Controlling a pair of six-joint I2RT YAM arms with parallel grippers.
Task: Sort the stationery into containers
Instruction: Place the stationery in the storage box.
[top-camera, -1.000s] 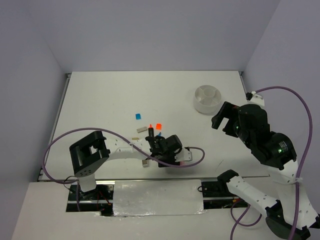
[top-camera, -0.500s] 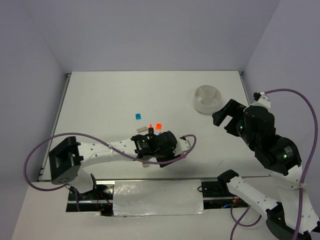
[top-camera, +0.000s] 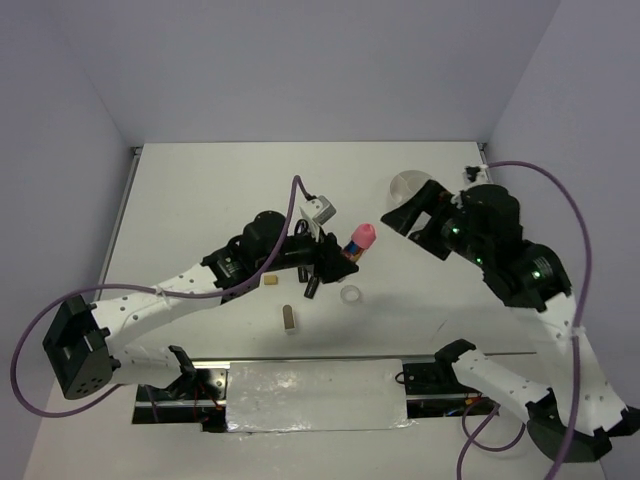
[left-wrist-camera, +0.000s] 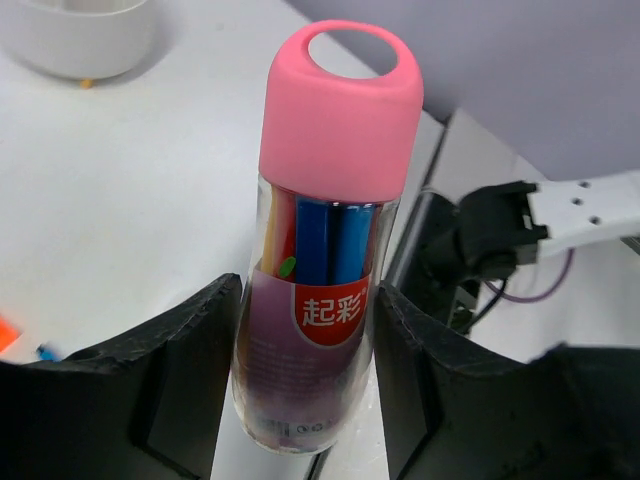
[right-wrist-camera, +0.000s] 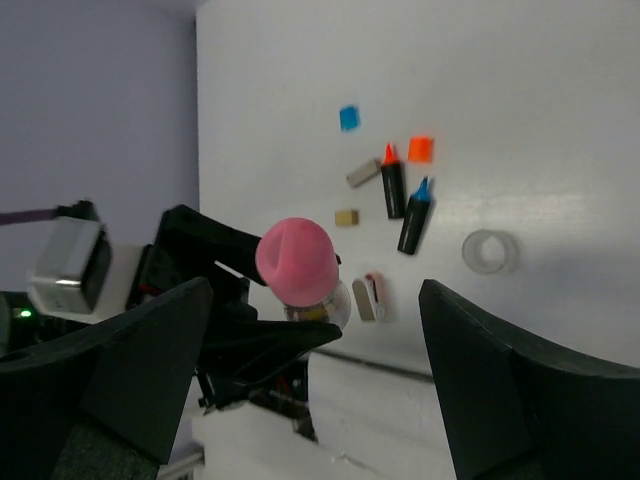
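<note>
My left gripper (top-camera: 338, 256) is shut on the pink tube (top-camera: 358, 240), a clear tube with a pink cap and coloured pens inside, and holds it above the table. In the left wrist view the tube (left-wrist-camera: 325, 230) stands between both fingers (left-wrist-camera: 170, 370). My right gripper (top-camera: 421, 222) is open and empty, hanging over the white dish (top-camera: 403, 184), which it partly hides. In the right wrist view, the orange-tipped marker (right-wrist-camera: 392, 186), blue-tipped marker (right-wrist-camera: 413, 220), tape ring (right-wrist-camera: 490, 251), blue block (right-wrist-camera: 348, 118), tan block (right-wrist-camera: 347, 217) and grey block (right-wrist-camera: 364, 172) lie on the table.
An orange block (right-wrist-camera: 421, 149) lies by the markers. A grey-and-pink oblong item (top-camera: 289, 318) lies near the front edge, with the tape ring (top-camera: 350, 296) to its right. The dish (left-wrist-camera: 80, 35) shows at the left wrist view's top left. Cables loop from both arms.
My left gripper has lifted the pink tube off the table and carried it up and slightly toward the back. My right arm has swung left over the dish.
</note>
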